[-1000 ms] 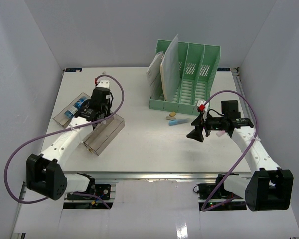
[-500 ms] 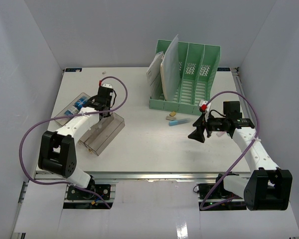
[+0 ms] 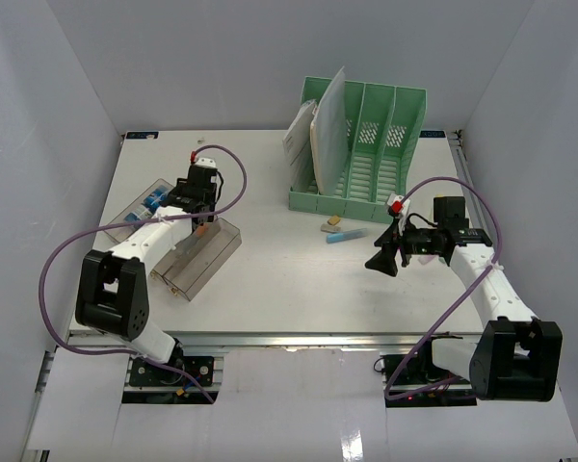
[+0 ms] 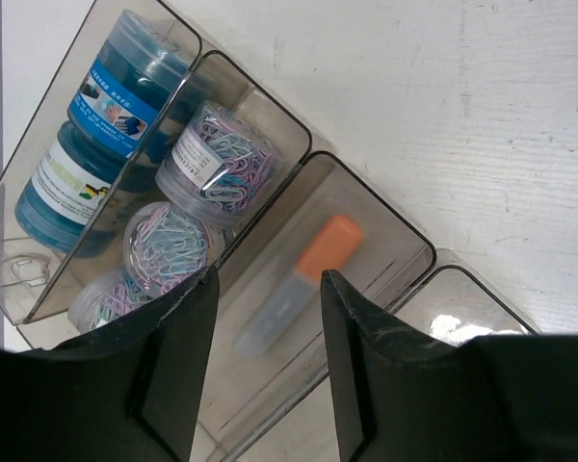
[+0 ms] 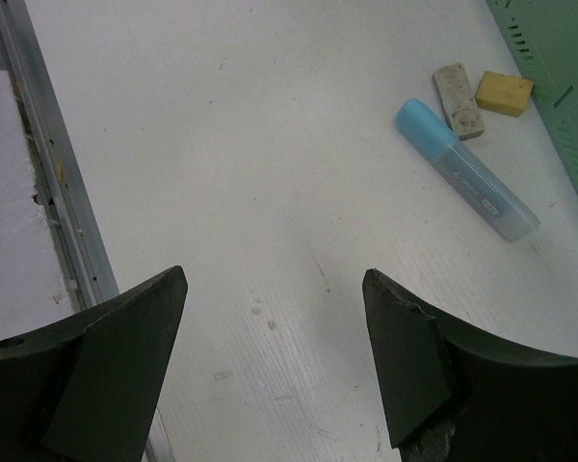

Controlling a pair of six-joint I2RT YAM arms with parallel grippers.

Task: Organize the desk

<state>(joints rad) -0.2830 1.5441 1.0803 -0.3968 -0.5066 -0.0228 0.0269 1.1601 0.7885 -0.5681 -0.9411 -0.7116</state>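
From above, the white desk filled the floor of the enclosure, with both arms reaching over it from its near edge. The left gripper hung over a clear stepped tray on the desk's left side. A green file rack stood at the far middle with papers leaning in its left slots. The right gripper hovered above bare desk, near a blue highlighter that lay in front of the rack.

The left wrist camera showed the left gripper released, its two fingers apart and touching nothing. Between them, lower down, an orange-capped highlighter lay loose on the floor of one compartment of the tray. The next compartment held tubs of pastel paper clips, and the one beyond held blue tubs. The desk showed white past the tray.

The right wrist camera showed the right gripper spread wide and empty over the desk. The blue highlighter lay well ahead of it, just beside a grey eraser and a yellow eraser, close to the rack. The desk's metal rail ran along the left edge.
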